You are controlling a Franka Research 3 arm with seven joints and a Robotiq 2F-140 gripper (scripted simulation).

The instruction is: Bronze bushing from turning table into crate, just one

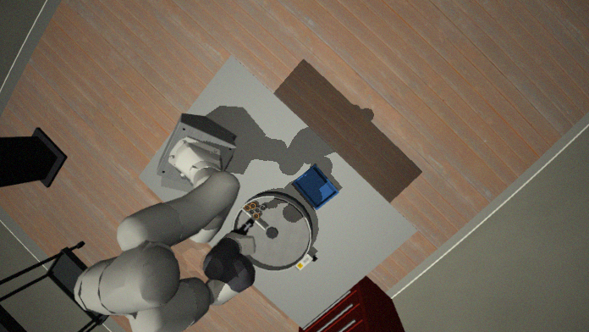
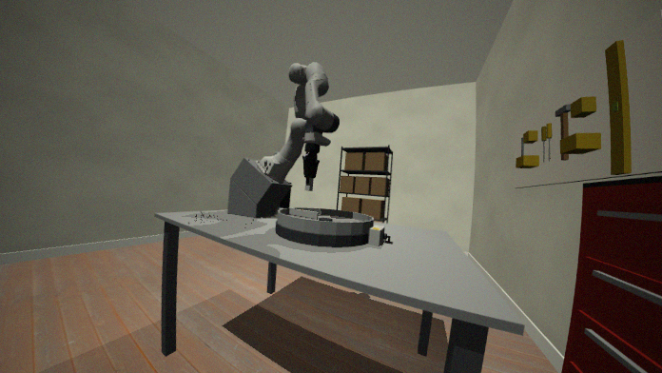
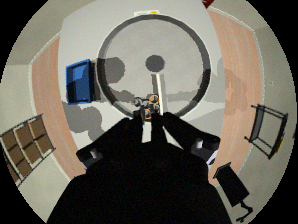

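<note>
The round turning table (image 1: pixel 288 250) (image 2: pixel 328 231) (image 3: pixel 150 40) holds a small cluster of bushings near its rim on the robot's side. Several have bronze-orange rings, among them one bronze bushing (image 1: pixel 252 206) and another nearer the bar (image 1: pixel 256 216) (image 3: pixel 154 99). Grey bushings (image 1: pixel 262 207) (image 3: pixel 137 101) lie beside and among them. My gripper (image 1: pixel 250 222) (image 2: pixel 309 187) (image 3: pixel 147 110) is partly open with nothing between its fingers, pointing down high above the turning table near the cluster. Its fingers hide part of the cluster in the wrist view. The blue crate (image 1: pixel 329 190) (image 3: pixel 77 84) shows no bushing inside.
A pale straight bar (image 1: pixel 261 224) (image 3: pixel 160 95) runs from near the turning table's dark hub (image 1: pixel 272 232) (image 3: pixel 155 63) towards the rim, beside the bushings. A raised wall surrounds the turning table. A small box with a yellow mark (image 1: pixel 304 262) (image 2: pixel 377 236) sits outside that wall.
</note>
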